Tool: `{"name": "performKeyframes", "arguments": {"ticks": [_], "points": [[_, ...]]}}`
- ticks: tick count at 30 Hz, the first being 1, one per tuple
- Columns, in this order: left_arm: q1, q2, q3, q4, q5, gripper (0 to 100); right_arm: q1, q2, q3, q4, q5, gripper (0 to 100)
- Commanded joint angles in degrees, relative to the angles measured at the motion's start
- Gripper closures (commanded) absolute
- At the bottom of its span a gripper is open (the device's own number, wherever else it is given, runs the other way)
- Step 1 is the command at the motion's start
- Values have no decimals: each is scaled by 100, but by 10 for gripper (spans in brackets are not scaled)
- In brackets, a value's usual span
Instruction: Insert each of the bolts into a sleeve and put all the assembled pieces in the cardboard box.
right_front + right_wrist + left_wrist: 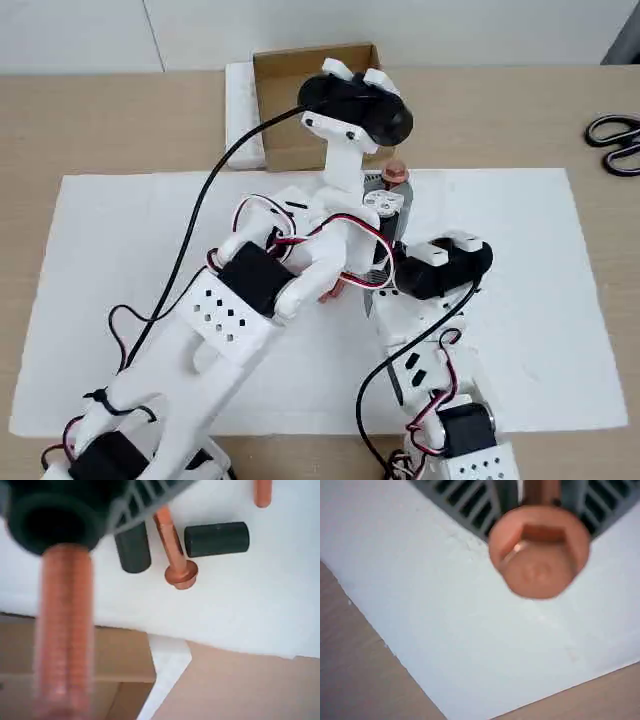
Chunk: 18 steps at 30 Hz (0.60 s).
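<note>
1. To my eye the step in hand is the insertion itself. The left pincer (540, 497) is clamped on the shaft of a copper-coloured flanged hex bolt (538, 555), just behind its head. The right pincer (75, 502) is clamped on a black cylindrical sleeve (47, 522).
2. To do it well, I'd keep bolt and bore on one line and push straight until the flange meets the sleeve's end. Any tilt could bind the thread or twist the sleeve out of its grip.
3. One pincer should let go only once the other has the joined piece firmly. It hangs in the air over the white foam sheet (130, 240), at the edge facing the brown cardboard box (283, 135).
4. The bolt has a hexagonal head on a round flange, in matt copper. In the right wrist view a threaded copper shaft juts from the sleeve's open end. I take it for the same bolt but cannot be sure.
5. The sleeve is a plain dark tube. On the sheet lie loose sleeves (216, 539) and a loose bolt (172, 550), not yet joined.
</note>
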Motion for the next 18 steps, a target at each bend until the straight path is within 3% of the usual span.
{"name": "performKeyframes", "arguments": {"ticks": [1,18], "points": [[26,-220,-31,-141,44,994,-22,-40,-53,4,-18,995],[123,-255,277,-185,44,994,-22,-40,-62,4,-18,995]]}}
